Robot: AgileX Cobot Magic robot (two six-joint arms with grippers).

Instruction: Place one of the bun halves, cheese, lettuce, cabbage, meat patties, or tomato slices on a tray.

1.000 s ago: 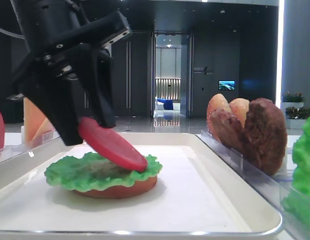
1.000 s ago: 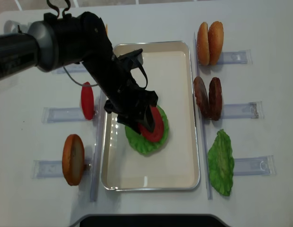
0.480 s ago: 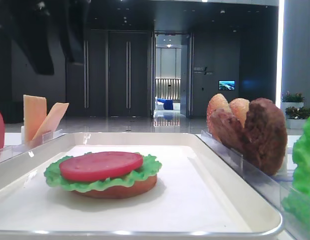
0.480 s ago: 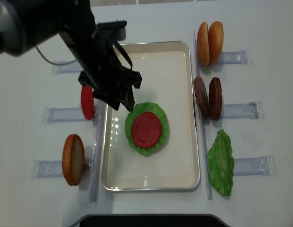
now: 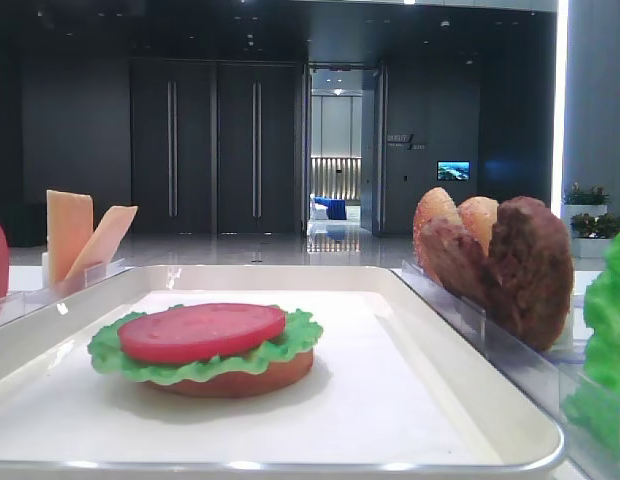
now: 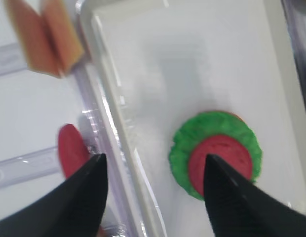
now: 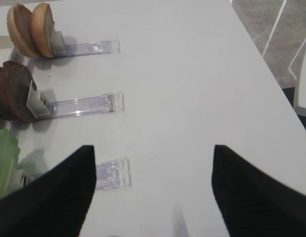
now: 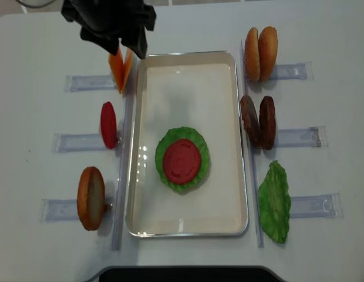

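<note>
desk: we see a white desk point(image 8: 47, 41) | racks: we count clear plastic racks point(image 8: 299, 138) in rows down both sides | background: we see dark double doors point(image 5: 215, 150), a lit corridor point(image 5: 337, 190), a small screen point(image 5: 453, 170)

1. Tray point(image 8: 235, 141): large, white, shallow, rounded rim; lies flat mid-table, long side running front to back in the overhead view.
2. Stack at the tray's centre: bun half point(image 5: 245, 378) at bottom, ruffled green lettuce leaf point(image 8: 196, 143) on it, red tomato slice point(image 8: 181, 161) flat on top.
3. Second tomato slice point(image 8: 108, 124): on edge, left of the tray.
4. Cheese point(image 8: 120, 69): two pale-orange slices on edge, leaning apart, by the tray's far-left corner.
5. Bun half point(image 8: 91, 198): on edge, left of the tray, near front.
6. Right of the tray, all on edge: two bun halves point(image 8: 261, 53) at back, two dark meat patties point(image 8: 259, 121) in the middle, spare lettuce point(image 8: 275, 201) in front.
</note>
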